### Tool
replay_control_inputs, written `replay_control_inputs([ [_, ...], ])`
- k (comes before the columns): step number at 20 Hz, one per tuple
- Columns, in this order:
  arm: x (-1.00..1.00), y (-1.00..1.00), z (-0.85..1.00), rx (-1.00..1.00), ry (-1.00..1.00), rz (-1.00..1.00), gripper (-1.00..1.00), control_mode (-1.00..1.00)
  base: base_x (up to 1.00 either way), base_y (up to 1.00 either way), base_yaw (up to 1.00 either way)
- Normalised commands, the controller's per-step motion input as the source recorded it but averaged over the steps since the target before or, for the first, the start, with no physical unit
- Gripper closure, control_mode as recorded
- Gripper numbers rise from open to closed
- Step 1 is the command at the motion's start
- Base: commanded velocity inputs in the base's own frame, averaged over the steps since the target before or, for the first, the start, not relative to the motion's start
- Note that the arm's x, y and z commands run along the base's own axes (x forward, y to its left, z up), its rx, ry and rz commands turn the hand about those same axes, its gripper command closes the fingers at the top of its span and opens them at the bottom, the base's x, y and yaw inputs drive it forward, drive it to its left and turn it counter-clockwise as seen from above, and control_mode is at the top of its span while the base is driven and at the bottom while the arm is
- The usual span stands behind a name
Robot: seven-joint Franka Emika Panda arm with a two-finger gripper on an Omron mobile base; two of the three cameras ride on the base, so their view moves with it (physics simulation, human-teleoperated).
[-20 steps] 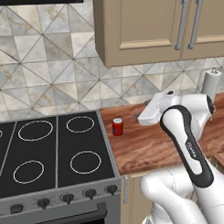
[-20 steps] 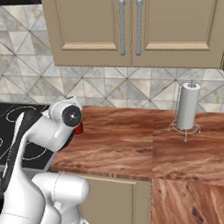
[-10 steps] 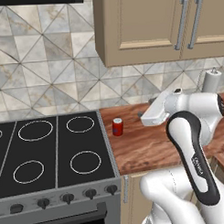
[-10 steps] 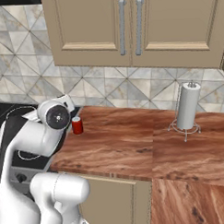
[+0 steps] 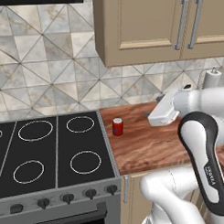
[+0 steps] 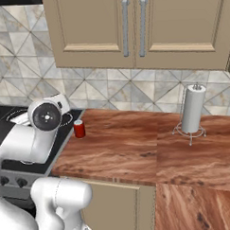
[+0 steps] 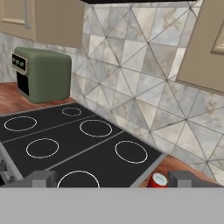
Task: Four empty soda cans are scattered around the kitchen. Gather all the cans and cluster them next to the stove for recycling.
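Observation:
One red soda can with a silver top stands upright on the wooden counter, just right of the stove. The same can shows in the right base view beside the cooktop's edge. My gripper hovers above the counter to the can's right, apart from it. In the hand view its fingertips stand wide apart, so the gripper is open and empty. There the can sits low between the fingers, and the black stove stretches beyond.
A tall white paper-towel roll stands on its holder at the back right of the counter. A green boxy appliance sits on the counter past the stove's far side. Beige wall cabinets hang above.
The arm has swung, with its elbow dropping right in the left base view and its joint shifting left in the right base view. This has uncovered the can, which has not moved.

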Motion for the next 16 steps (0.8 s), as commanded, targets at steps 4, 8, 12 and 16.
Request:
replay_control_inputs([
  [4,-0.43,-0.04,0.11,-0.03,0.00,-0.02,-1.00,-1.00,0.00,0.00,0.00],
  [8,-0.25,-0.08,-0.01,0.00,0.02,-0.02,-1.00,-1.00,0.00,0.00,0.00],
  [12,-0.23,-0.13,-0.04,0.00,0.05,0.00,-1.00,-1.00,0.00,0.00,0.00],
  [16,-0.30,-0.19,-0.04,0.00,0.05,0.00,-1.00,-1.00,0.00,0.00,0.00],
])
